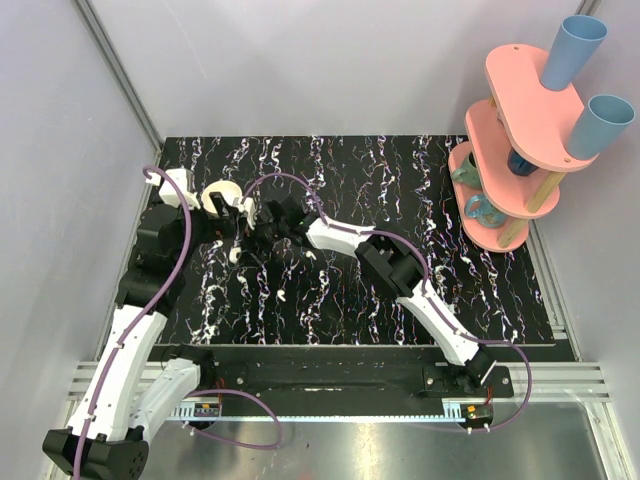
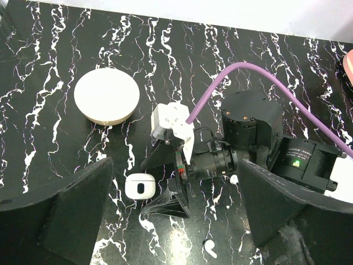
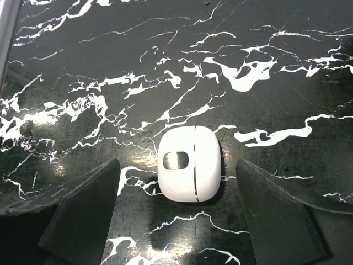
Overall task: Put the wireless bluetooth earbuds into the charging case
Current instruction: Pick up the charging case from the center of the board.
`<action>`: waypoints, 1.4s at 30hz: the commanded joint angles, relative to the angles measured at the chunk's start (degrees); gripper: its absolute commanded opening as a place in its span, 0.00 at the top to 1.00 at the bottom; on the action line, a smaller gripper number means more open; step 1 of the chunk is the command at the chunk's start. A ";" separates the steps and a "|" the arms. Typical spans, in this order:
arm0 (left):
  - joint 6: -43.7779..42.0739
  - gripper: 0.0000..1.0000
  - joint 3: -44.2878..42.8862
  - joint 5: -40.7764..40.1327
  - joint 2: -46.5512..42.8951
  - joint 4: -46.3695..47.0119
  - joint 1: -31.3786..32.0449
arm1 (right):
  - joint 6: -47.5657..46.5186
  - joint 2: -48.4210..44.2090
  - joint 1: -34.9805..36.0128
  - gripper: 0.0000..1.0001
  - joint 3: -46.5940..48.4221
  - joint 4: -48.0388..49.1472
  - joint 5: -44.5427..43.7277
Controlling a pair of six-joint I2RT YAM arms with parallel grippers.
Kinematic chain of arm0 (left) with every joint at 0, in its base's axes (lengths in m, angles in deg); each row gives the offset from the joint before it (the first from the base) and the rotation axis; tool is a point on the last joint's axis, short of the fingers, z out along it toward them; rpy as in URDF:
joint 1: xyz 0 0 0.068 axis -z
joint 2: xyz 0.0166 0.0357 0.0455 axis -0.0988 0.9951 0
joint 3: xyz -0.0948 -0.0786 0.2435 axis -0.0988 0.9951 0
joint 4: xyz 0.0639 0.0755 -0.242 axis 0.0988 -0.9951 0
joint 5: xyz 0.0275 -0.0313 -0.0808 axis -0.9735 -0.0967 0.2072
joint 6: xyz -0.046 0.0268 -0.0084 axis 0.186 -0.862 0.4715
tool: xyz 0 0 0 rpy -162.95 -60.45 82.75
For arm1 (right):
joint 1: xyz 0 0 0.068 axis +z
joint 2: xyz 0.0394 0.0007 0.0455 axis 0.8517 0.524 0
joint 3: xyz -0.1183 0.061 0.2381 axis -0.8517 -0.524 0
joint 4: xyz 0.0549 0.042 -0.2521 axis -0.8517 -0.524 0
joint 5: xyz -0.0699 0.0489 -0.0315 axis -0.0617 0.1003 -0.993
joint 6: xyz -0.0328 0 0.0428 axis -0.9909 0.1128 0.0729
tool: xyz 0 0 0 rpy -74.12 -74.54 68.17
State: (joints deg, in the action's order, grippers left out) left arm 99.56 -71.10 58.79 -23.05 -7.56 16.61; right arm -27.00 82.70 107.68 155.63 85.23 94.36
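- The right wrist view shows the charging case close up: a glossy white pod with a dark oval patch and a thin seam. It lies flat on the black marbled table (image 3: 265, 49).
- The right gripper (image 3: 176, 163) stands wide, one finger on each side of the pod, touching neither side.
- The left wrist view, like the top view, shows a cream round puck lying well apart from the pod. It also shows an earbud (image 2: 211, 248) near its lower edge.
- The left gripper (image 2: 174, 162) is spread wide and holds nothing.
- The top view alone shows the pink stand (image 1: 520, 110) with blue cups (image 1: 575, 50) at far right. The right arm (image 1: 400, 270) reaches across to the left, and the left arm (image 1: 130, 340) reaches straight forward.
- Lettering on the right arm's housing is too small to read.
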 commanded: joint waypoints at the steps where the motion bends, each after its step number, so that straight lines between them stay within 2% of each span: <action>1: -0.62 0.01 0.16 -0.68 -1.05 3.15 -0.30 | -4.20 0.00 1.17 0.09 0.33 -1.87 -2.13; 3: -0.62 0.01 0.25 -0.60 -0.96 3.06 -0.30 | -5.42 0.52 1.61 0.14 1.21 -3.45 -3.71; 15: -0.53 0.01 0.69 -0.24 -1.75 2.53 -0.30 | -7.81 1.58 4.51 0.19 2.00 -7.15 -14.26; 17: -0.62 0.01 0.69 -0.33 -1.93 2.53 -0.30 | -7.89 1.58 4.51 0.26 2.00 -7.33 -14.53; 21: -0.62 0.01 0.77 -0.24 -2.02 2.44 -0.30 | -8.24 0.97 4.51 0.29 0.95 -7.24 -14.88; 26: -0.62 0.01 1.04 -0.24 -2.02 2.36 -0.30 | -9.64 -0.18 4.60 0.30 -0.81 -7.59 -16.02; 32: -0.44 0.01 0.95 -0.07 -1.67 2.62 -0.30 | -11.84 -2.55 4.60 0.26 -5.03 -7.59 -16.55; 34: -0.36 0.01 0.86 0.11 -1.32 2.71 -0.30 | -12.02 -2.73 4.60 0.27 -5.56 -7.59 -16.46; 36: -0.27 0.01 0.77 0.28 -1.14 2.88 -0.30 | -12.11 -2.73 4.51 0.33 -5.47 -7.51 -16.55; 42: -0.18 0.01 0.77 0.63 -0.88 2.97 -0.30 | -11.58 -2.46 4.60 0.36 -5.03 -7.59 -16.99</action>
State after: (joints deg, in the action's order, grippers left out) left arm 99.56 -70.24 59.05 -23.99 -7.21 16.61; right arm -38.87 80.36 112.00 152.09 83.55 79.37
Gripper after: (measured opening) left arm 0.987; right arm 0.655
